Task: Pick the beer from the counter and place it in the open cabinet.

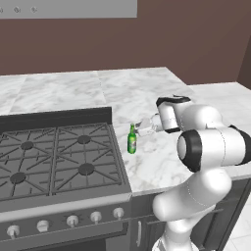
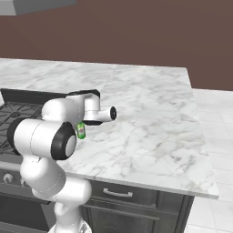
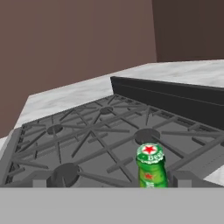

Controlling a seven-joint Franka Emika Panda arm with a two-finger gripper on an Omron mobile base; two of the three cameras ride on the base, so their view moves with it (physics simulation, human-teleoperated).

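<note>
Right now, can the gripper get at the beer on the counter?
Probably yes. The beer stands upright on the counter beside the stove, and the gripper sits close with nothing between them.

The small green glass beer bottle (image 1: 132, 141) is showing a glossy sheen. The white marble counter slab (image 1: 147, 93) with grey veins is looking smooth and polished. The black stove top (image 1: 59, 157) is looking matt, its dark metal grates dull.

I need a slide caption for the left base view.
Small green glass beer bottle upright on white marble counter beside black stove.
</note>
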